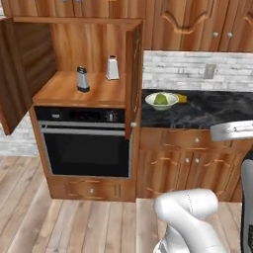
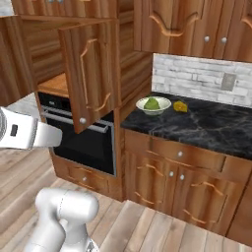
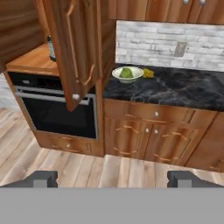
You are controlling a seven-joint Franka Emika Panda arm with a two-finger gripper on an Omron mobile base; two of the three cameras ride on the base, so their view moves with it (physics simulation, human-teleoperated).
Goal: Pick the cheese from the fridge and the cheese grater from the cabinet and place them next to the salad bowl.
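I see the gripper (image 3: 112,178) spread wide, empty; cheese grater (image 1: 112,67) inside the open cabinet (image 1: 79,89), about 10 o'clock.

In the hand view, the open cabinet door (image 3: 72,52) hides most of the darker grater (image 3: 51,48) at upper left; the cheese (image 3: 148,73) is too small to make out.

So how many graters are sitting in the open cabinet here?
2. The darker grater stands toward the front left of the shelf; the pale silver cheese grater stands further back to its right. The open cabinet doors could hide more along the sides.
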